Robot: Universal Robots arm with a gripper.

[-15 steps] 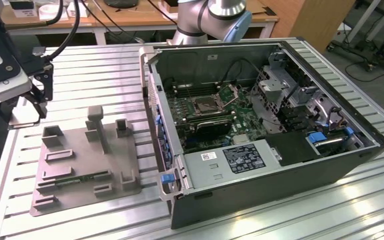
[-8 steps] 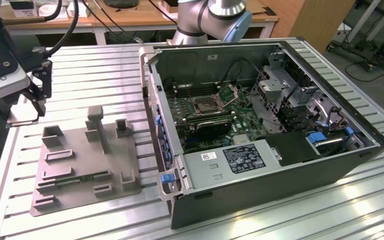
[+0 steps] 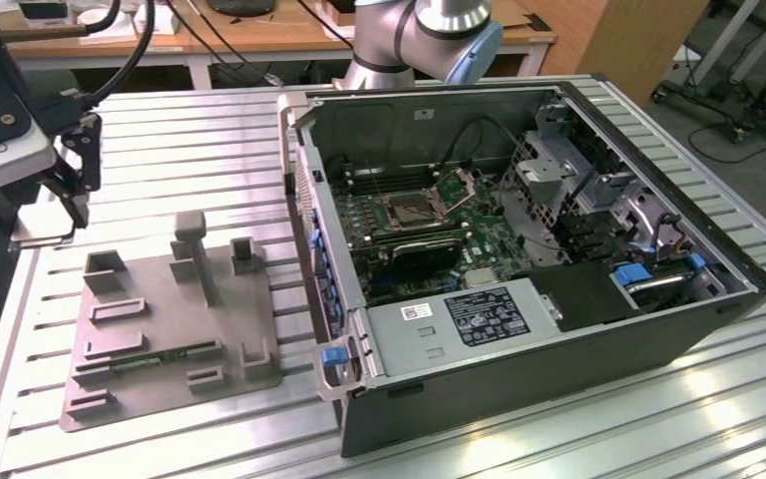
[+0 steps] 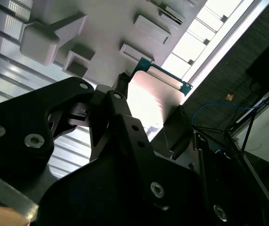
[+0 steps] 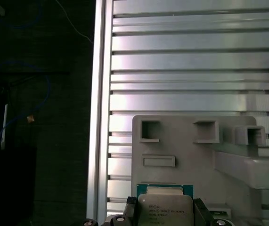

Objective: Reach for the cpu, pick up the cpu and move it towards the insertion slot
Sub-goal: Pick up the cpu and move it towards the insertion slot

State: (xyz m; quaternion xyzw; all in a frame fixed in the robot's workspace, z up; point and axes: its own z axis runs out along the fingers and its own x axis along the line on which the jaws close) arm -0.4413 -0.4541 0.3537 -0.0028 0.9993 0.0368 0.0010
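My gripper [image 3: 48, 215] hangs over the table's edge on the exterior view's left, beside the grey fixture plate [image 3: 171, 319]. It is shut on the cpu [image 3: 44, 238], a thin square chip with a silver top. Both wrist views show the cpu [image 4: 153, 96] [image 5: 165, 209] pinched between the two black fingers [image 4: 118, 89], lifted off the plate [image 5: 186, 146]. The insertion slot [image 3: 417, 210], a dark square socket with a shiny frame and raised flap, sits on the motherboard inside the open computer case [image 3: 517, 349], well off to the exterior view's right of the gripper.
The grey plate carries raised blocks and posts [image 3: 191, 239] and a green memory stick [image 3: 157, 359]. The case's upright side wall [image 3: 306, 200] stands between plate and motherboard. The arm's base [image 3: 423, 40] rises behind the case. A ribbed metal table [image 3: 157, 130] lies below.
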